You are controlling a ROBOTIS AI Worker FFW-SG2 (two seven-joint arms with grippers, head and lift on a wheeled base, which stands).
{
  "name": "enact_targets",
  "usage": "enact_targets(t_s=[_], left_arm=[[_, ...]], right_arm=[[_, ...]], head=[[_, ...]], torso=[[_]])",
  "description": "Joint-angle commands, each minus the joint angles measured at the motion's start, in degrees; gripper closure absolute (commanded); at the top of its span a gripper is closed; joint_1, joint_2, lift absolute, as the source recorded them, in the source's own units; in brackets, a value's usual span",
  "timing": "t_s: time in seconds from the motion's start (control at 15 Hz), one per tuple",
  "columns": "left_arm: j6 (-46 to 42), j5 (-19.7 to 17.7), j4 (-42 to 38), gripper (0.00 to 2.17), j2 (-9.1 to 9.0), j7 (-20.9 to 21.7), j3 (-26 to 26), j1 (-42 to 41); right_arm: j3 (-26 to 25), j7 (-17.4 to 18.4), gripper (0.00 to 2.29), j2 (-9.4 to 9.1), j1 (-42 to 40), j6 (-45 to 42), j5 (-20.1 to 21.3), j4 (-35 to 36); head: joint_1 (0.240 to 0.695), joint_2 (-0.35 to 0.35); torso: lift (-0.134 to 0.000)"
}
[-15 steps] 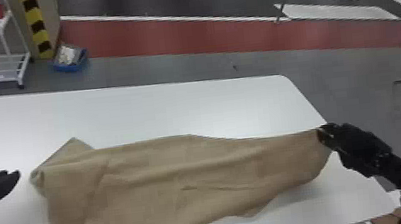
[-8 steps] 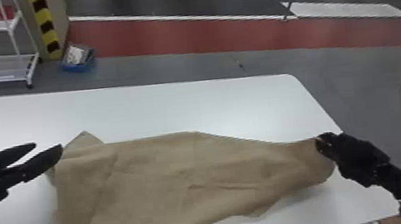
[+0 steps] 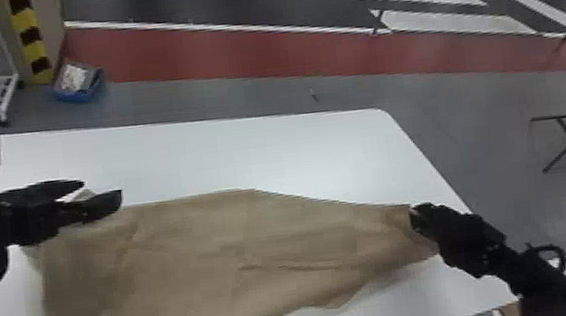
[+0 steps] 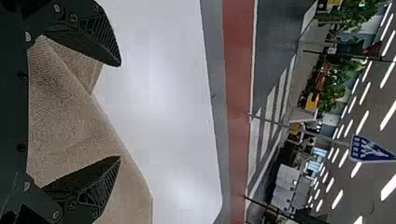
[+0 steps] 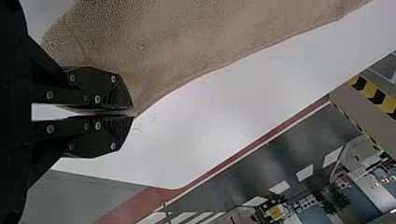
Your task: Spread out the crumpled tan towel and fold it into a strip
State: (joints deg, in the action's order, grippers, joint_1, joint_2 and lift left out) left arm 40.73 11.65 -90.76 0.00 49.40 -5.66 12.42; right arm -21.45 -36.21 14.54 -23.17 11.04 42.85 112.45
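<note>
- Left gripper [image 3: 101, 187]: fingers spread wide with nothing between the tips, poised over the towel's left end. It has moved in from the left side of the view during the last second, so the second grip appears to be the step in hand.
- Right gripper [image 3: 415, 215]: fingers pinched on the towel's right end, close to the table's right edge. This hold matches both earlier frames and probably serves as the anchor for spreading.
- Towel [image 3: 182, 261]: laid lengthwise over the near part of the table, broad at left, narrowing toward the pinched end. Shallow creases cross its middle; a small corner [image 3: 83, 194] juts out beside the left fingers.
- Table [image 3: 246, 149]: bare along its far edge, beyond the cloth.
- Significance: spreading seems well along, folding not yet begun. The left fingers should probably close on a single upper edge; catching doubled cloth could leave a bunched end.
</note>
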Motion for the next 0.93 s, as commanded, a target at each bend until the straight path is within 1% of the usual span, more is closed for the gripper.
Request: enact_targets(t_s=[0.0,0.13,0.27,0.33,0.47,0.67,0.87], left_arm=[[-2.1,2.32,3.14,0.21,-0.15,-0.62,1.61,1.38],[-2.62,3.38,5.16,0.21,-0.15,-2.55,2.14,2.25],[-4.73,7.07,7.62,0.21,-0.15,-7.12,4.25,3.4],[-4.73,8.21,8.85,0.21,-0.15,-8.62,4.78,4.01],[-4.73,10.32,10.25,0.3,-0.15,-8.97,5.48,4.8],[-4.56,13.75,11.31,0.3,-0.15,-13.19,6.98,4.89],[-4.38,15.59,11.92,0.45,-0.15,-13.54,7.77,4.98]], right_arm=[[0.18,0.0,1.05,-0.21,-0.21,0.0,0.04,-0.04],[0.44,0.0,1.06,-0.3,-0.48,0.0,0.04,-0.04],[0.62,0.0,1.05,-0.3,-0.65,0.0,0.04,0.05],[0.62,0.0,1.05,-0.39,-0.83,0.0,0.04,0.13],[0.53,0.0,1.05,-0.39,-1.27,0.0,0.04,0.4],[0.36,0.0,1.05,-0.39,-1.79,-0.18,0.04,0.66],[0.44,0.0,1.05,-0.39,-2.32,-0.18,0.04,0.92]], head=[[0.695,-0.315],[0.695,-0.317],[0.695,-0.309],[0.695,-0.303],[0.695,-0.294],[0.695,-0.286],[0.695,-0.276]], torso=[[-0.124],[-0.124],[-0.124],[-0.124],[-0.124],[-0.124],[-0.124]])
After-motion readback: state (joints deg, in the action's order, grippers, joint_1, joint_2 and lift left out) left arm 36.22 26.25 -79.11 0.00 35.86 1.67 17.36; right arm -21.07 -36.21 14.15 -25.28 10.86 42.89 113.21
